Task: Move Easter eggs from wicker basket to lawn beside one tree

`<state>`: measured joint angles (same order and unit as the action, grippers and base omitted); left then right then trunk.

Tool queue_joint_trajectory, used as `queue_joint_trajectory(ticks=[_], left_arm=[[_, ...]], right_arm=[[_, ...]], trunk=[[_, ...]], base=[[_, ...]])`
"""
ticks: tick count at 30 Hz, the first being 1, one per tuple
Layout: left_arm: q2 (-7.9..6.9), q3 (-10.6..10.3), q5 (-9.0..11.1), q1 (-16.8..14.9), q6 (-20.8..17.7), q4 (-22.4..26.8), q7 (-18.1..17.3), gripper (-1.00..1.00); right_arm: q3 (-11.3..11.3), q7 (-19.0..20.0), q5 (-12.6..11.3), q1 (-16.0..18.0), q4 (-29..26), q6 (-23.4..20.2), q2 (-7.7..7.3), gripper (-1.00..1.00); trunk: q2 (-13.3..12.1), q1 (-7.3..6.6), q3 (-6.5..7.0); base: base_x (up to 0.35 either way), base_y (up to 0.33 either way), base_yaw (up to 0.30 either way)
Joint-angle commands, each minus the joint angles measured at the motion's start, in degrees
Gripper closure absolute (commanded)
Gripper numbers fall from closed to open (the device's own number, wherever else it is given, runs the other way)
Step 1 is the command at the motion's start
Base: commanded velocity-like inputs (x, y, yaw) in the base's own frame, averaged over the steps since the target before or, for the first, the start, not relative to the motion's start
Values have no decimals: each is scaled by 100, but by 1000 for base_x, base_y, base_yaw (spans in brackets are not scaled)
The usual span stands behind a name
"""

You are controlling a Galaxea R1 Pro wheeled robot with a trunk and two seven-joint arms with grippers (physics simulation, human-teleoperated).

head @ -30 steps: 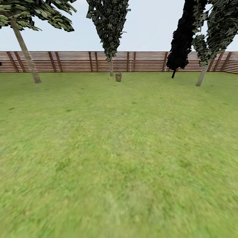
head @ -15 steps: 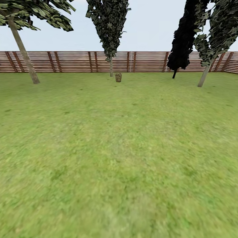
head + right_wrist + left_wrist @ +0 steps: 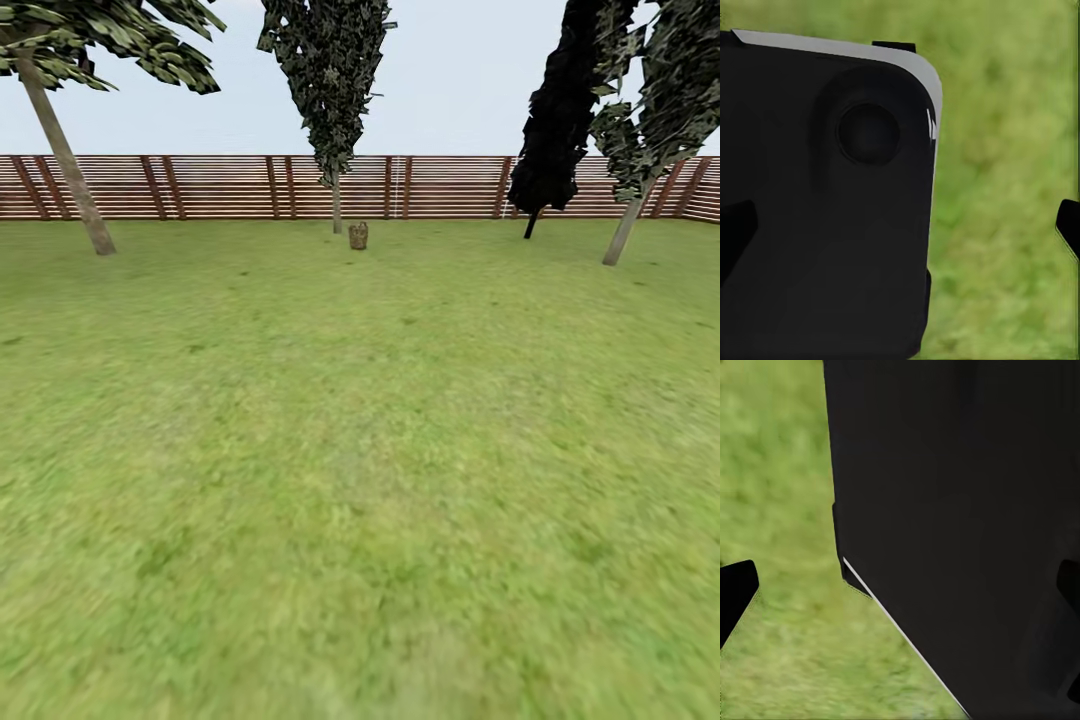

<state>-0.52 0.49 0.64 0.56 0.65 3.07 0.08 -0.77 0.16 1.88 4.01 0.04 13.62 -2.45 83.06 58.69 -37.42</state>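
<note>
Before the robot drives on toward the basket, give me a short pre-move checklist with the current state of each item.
1. Wicker basket in sight, far across the lawn: ok.
2. Path over the grass to it free of obstacles: ok.
3. A slender-trunked tree stands close beside the basket as a drop spot: ok.
4. Eggs present in the basket: cannot tell, too far and small.
5. Left end effector carrying nothing, fingertips apart at the edges of the left wrist view: ok.
6. Right end effector likewise open and carrying nothing: ok.

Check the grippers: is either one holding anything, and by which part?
Nothing is held. In both wrist views the jaws stand wide apart over the lawn with nothing between them; the basket sits far off by the fence.
</note>
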Motion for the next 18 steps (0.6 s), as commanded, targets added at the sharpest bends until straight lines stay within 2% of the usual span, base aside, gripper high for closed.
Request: queue_joint_trajectory(ticks=[1, 18], left_arm=[[0, 4, 7, 3, 6, 9, 1, -100], [0, 4, 7, 1, 8, 9, 1, -100]], right_arm=[[-4, 2, 17, 3, 5, 18, -1, -100], [-10, 2, 14, 3, 5, 18, 8, -100]], trunk=[[1, 3, -4], [1, 3, -4]], base=[[326, 0, 0], [326, 0, 0]])
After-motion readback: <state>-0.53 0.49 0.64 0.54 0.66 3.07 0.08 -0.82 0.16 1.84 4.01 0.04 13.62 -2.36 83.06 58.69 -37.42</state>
